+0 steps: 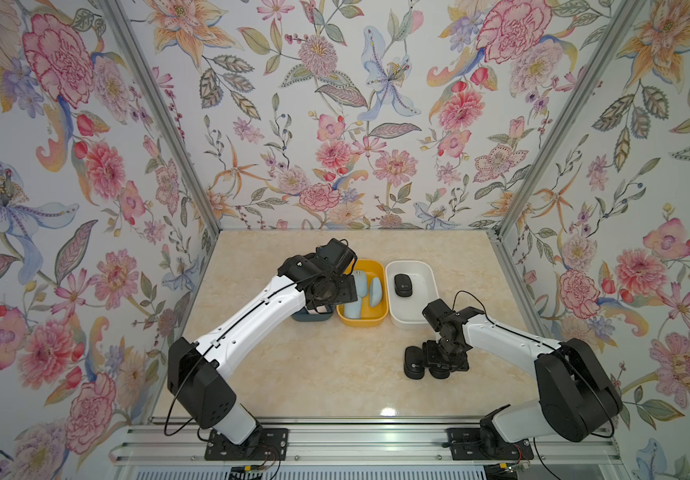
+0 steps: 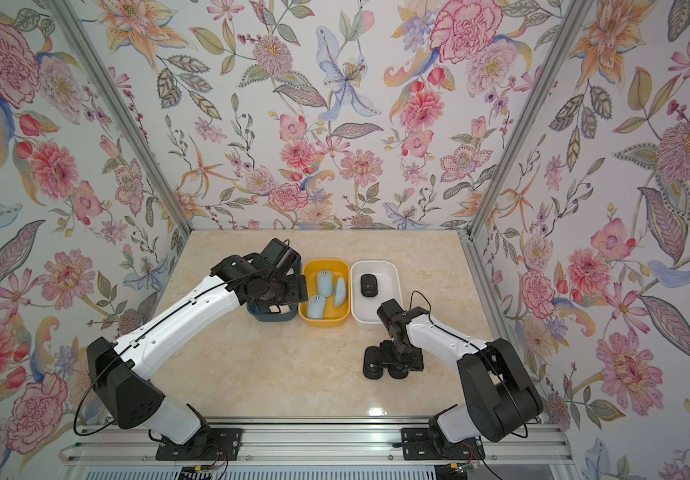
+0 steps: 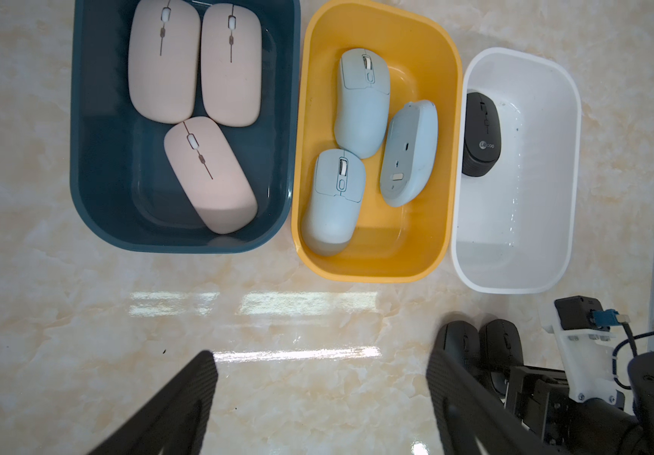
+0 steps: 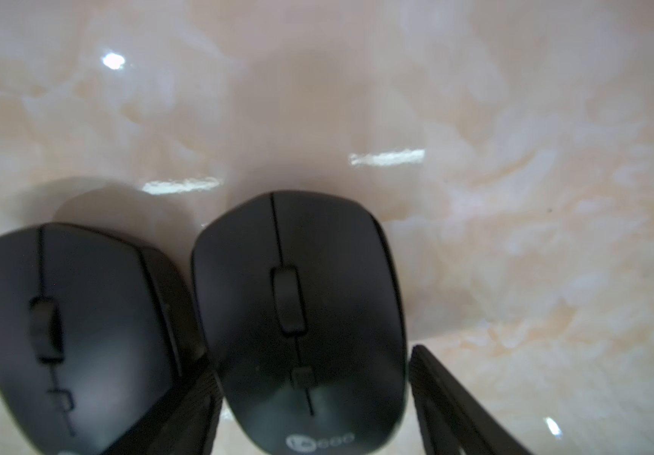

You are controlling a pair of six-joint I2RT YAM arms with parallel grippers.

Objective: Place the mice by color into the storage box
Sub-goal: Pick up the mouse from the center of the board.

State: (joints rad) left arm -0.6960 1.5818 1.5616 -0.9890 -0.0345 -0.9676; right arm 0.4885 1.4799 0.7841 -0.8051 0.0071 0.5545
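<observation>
Pink mice (image 3: 162, 59) number three, blue mice (image 3: 363, 102) three, black mice (image 3: 481, 134) three.

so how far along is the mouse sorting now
Done: three pale pink oval mice in the dark blue plastic bin, three light blue mice in the yellow bin, one black mouse in the white bin. In hand: right gripper straddles a second black mouse on the table, unclamped. Remaining: that and its black neighbour.
</observation>
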